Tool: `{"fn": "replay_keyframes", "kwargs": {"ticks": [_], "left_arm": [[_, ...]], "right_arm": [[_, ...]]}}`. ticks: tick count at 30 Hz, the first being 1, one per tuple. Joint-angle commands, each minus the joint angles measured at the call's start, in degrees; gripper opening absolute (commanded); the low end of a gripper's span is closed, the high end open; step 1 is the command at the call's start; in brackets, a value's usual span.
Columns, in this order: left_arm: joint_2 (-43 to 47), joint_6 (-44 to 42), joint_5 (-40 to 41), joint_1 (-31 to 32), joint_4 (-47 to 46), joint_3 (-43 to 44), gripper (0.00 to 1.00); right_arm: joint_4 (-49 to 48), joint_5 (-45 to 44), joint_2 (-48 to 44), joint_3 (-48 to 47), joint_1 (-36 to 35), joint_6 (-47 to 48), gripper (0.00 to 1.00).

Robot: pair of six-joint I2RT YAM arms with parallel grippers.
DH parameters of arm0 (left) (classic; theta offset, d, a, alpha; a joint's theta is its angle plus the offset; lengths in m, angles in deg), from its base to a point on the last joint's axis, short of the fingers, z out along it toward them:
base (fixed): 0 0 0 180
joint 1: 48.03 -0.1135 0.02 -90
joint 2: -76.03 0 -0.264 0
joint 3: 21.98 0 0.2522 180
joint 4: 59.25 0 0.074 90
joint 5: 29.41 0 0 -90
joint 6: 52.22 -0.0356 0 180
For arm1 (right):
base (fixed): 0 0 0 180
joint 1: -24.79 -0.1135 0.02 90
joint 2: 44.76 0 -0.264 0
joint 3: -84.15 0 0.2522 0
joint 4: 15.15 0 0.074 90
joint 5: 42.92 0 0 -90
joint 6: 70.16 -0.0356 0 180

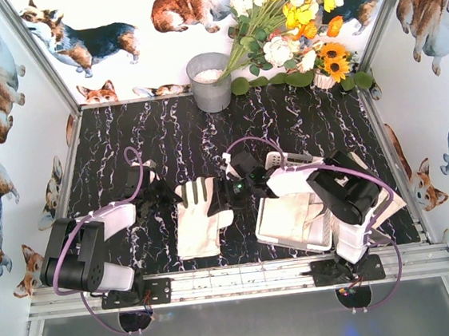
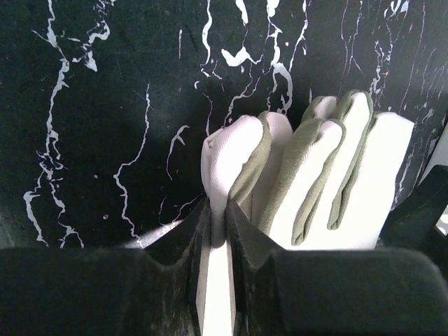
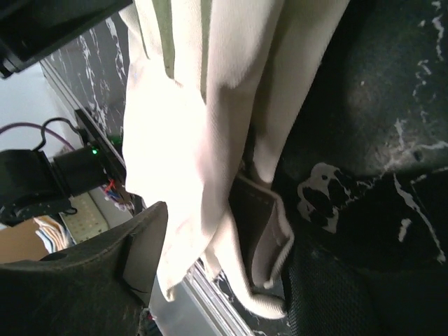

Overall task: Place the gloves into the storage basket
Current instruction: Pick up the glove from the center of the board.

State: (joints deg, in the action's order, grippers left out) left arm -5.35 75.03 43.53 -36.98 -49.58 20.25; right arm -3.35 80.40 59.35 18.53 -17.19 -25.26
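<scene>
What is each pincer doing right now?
Left pincer: closed on the edge of a glove.
Right pincer: the glove between its jaws; grip cannot be told.

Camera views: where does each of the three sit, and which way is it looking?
Top external: above and behind the arms, looking down at the table; both arms show, with left gripper and right gripper.
Left wrist: on the left arm, looking along its fingers, pinched on the glove.
Right wrist: on the right arm, close on glove fabric between its fingers.
Shared: both wrist views see that glove.
</scene>
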Motion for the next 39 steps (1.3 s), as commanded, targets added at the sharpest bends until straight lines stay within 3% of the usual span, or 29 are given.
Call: {"fn": "replay_keyframes", "kwargs": {"ticks": [1, 7, 13, 16, 20, 22, 24, 26, 29, 32, 39], "left_arm": [[-0.18, -1.89, 2.82, -0.85, 5.15, -2.1, 0.08], [0.64, -1.83, 2.95, -0.85, 5.39, -2.53, 0.08], [1.59, -1.88, 3.08, -0.85, 6.09, -2.47, 0.08], [2.91, -1.83, 3.17, -0.93, 6.8, -2.16, 0.08], [6.28, -1.79, 3.07, -0.86, 8.98, -1.23, 0.17], [8.87, -2.38, 3.36, -0.85, 11.08, -0.25, 0.3], [12.13, -3.52, 4.84, -0.91, 14.76, 1.22, 0.53], [15.89, -4.88, 7.45, -0.94, 18.71, 2.97, 0.68], [22.15, -6.99, 11.65, -0.94, 25.22, 6.94, 0.84], [25.01, -9.02, 13.25, -1.22, 29.71, 10.32, 0.9], [25.22, -12.9, 14.62, -2.13, 37.52, 17.96, 0.93]], "right_arm": [[-2.85, -4.93, 3.66, -0.75, -1.86, -2.67, 0.6], [-4.78, -6.26, 6.53, -1.65, -4.38, -5.3, 0.48], [-5.63, -6.39, 6.4, -1.48, -4.69, -6.05, 0.13], [-5.33, -5.7, 5.21, -1.92, -4.69, -5.82, 0.0], [-1.53, -5.14, 2.51, -3.81, -4.63, -3.16, 0.0], [1.9, -4.69, 0.56, -4.89, -4.33, -1.33, 0.0], [5.34, -4.18, -1.77, -5.77, -3.61, 0.72, 0.0], [9.78, -3.35, -4.58, -6.82, -2.64, 2.97, 0.0], [19.31, -2.27, -8.4, -8.87, -0.6, 7.63, 0.0], [29.92, -1.87, -11.54, -11.29, 1.85, 12.78, 0.0], [51.52, -1.89, -19.46, -15.17, 11.5, 22.64, 0.0]]}}
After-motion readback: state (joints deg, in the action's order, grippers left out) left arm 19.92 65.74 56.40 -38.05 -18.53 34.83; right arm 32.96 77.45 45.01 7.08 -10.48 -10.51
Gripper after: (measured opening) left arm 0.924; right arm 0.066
